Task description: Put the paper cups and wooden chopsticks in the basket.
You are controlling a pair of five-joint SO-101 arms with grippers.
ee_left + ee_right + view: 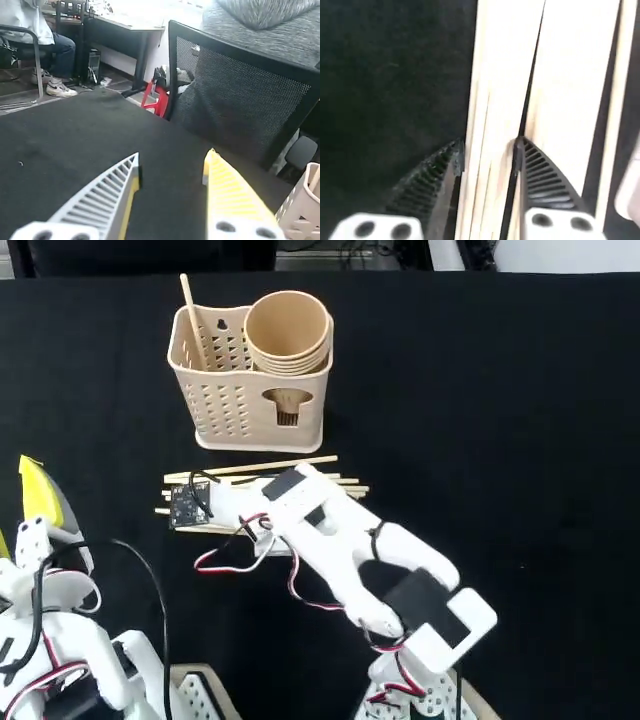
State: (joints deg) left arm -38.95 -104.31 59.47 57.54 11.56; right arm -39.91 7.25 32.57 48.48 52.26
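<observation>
Yellow and white plastic make up the left gripper [172,157], which hangs spread and empty over the black table [500,440] at its near left corner, well apart from the work. Farther in, the basket [235,405] already holds one upright chopstick [191,310] in its left compartment and the stacked paper cups [288,330] in its right. The loose wooden chopsticks [300,462] lie on the cloth just in front of the basket, their long axis running left to right along its front wall. The right arm is stretched over that pile. Its right gripper [487,147] is down among the sticks, jaws apart, one on each side of several sticks that run lengthwise between them. I'd say this arm is placed to pinch. The basket stands just behind the pile, so the sticks would need tipping upright.
</observation>
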